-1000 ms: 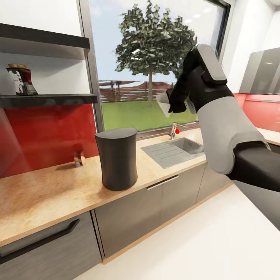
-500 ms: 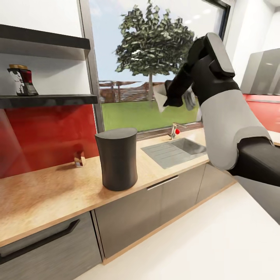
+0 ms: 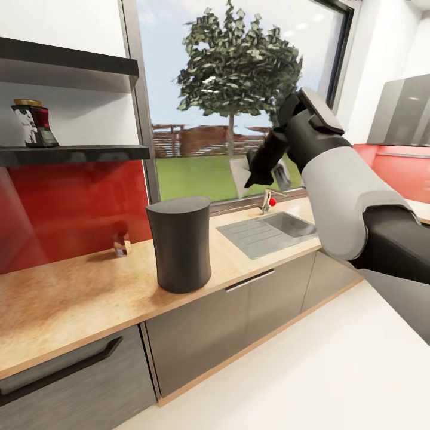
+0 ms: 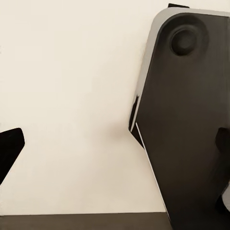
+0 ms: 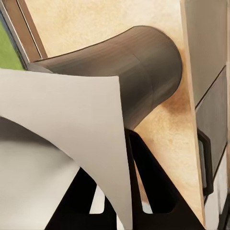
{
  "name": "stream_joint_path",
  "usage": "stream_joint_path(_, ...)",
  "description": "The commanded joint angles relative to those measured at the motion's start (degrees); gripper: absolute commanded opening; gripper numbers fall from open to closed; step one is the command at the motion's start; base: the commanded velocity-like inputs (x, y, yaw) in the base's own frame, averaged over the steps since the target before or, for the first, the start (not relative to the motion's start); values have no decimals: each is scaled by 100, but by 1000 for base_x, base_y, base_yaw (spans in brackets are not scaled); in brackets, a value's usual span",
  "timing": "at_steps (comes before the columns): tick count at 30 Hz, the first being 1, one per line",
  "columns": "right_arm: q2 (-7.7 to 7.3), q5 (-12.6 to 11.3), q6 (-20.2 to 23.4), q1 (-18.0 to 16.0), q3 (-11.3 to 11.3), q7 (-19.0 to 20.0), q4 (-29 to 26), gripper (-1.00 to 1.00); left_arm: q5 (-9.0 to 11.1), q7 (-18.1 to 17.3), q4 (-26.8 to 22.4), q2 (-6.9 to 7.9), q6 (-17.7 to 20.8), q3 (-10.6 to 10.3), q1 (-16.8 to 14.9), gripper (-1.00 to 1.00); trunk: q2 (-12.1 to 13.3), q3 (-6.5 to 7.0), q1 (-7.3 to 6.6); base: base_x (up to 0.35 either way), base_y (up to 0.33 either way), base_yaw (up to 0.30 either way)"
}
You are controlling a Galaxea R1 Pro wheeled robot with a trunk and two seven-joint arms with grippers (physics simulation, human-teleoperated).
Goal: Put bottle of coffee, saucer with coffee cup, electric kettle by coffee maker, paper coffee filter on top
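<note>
head view, from left to right: the bottle of coffee stands upright on the lower kitchen shelf, against the white wall and above the red backsplash. on the countertop below, a small brown shaker sits near the backsplash. the coffee maker stands upright near the counter's front edge, its flat top bare. to its right, the sink is set into the counter, with a tap behind it under the window.

my right gripper hangs in the air above the sink, higher than the coffee maker and off to its right. its fingers are closed narrow on the paper coffee filter, which projects from them toward the coffee maker.

right wrist view: the paper coffee filter is clamped between my dark fingers, and the coffee maker lies beyond it on the beige counter.

left wrist view: my left gripper's state cannot be told; a dark panel stands against a pale floor.
</note>
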Motion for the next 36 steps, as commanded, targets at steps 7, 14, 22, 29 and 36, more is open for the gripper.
stream_joint_path(7,5,9,-68,-1,-13,-9,-285,-100,21,4,3,36,-11,16,45,100,-6,-5,2,42,192,0)
stream_joint_path(14,5,5,-68,-4,-36,-9,-297,-100,25,0,3,39,-11,15,46,100,-6,-5,2,87,286,0)
stream_joint_path(22,5,-2,-69,-5,-39,-9,-299,-100,14,-4,3,27,-11,8,54,100,-6,-5,2,178,41,145)
stream_joint_path(29,5,-1,-69,-2,-39,-9,-300,-100,13,-5,3,5,-12,7,55,100,-6,-5,2,142,-86,275)
stream_joint_path(36,5,1,-70,-5,-39,-9,-291,-100,24,-5,4,-4,-11,7,55,100,-6,-5,2,5,-3,280)
